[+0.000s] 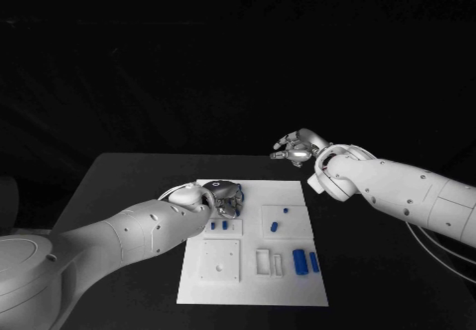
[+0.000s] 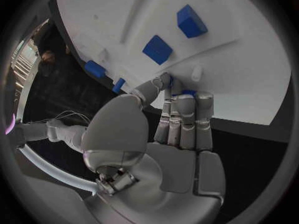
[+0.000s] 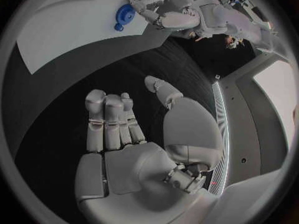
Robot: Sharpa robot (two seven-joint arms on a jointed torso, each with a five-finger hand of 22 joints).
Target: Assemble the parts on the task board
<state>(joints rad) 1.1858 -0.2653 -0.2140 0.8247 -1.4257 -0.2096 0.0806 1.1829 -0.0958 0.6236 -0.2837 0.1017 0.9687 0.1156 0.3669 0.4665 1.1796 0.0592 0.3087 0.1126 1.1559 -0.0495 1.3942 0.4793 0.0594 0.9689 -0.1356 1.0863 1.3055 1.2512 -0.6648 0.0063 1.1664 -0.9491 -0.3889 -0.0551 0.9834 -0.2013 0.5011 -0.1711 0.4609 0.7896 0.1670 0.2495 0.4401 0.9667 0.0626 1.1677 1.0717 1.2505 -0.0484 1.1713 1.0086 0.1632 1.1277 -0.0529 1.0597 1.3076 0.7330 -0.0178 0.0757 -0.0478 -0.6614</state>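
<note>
The white task board [image 1: 253, 278] lies in the middle of the black table. My left hand [image 1: 226, 194] rests over its far left corner, fingers curled down. In the left wrist view the fingertips [image 2: 184, 103] and thumb pinch a small blue part [image 2: 189, 92] against the board [image 2: 249, 74]. Two blue blocks [image 2: 191, 21] [image 2: 157, 49] lie just beyond it. Other blue parts lie mid-board [image 1: 274, 226] and at the near right [image 1: 300, 262]. My right hand [image 1: 298, 148] hovers off the board's far right corner, fingers extended, thumb apart, holding nothing [image 3: 124, 129].
Two small blue pieces [image 1: 218, 225] lie just nearer than the left hand. A square white recessed plate [image 1: 220, 260] and a narrow slot [image 1: 263, 262] occupy the board's near half. A round blue part [image 3: 122, 17] lies close to the left hand. Black table [image 1: 129, 179] surrounds the board.
</note>
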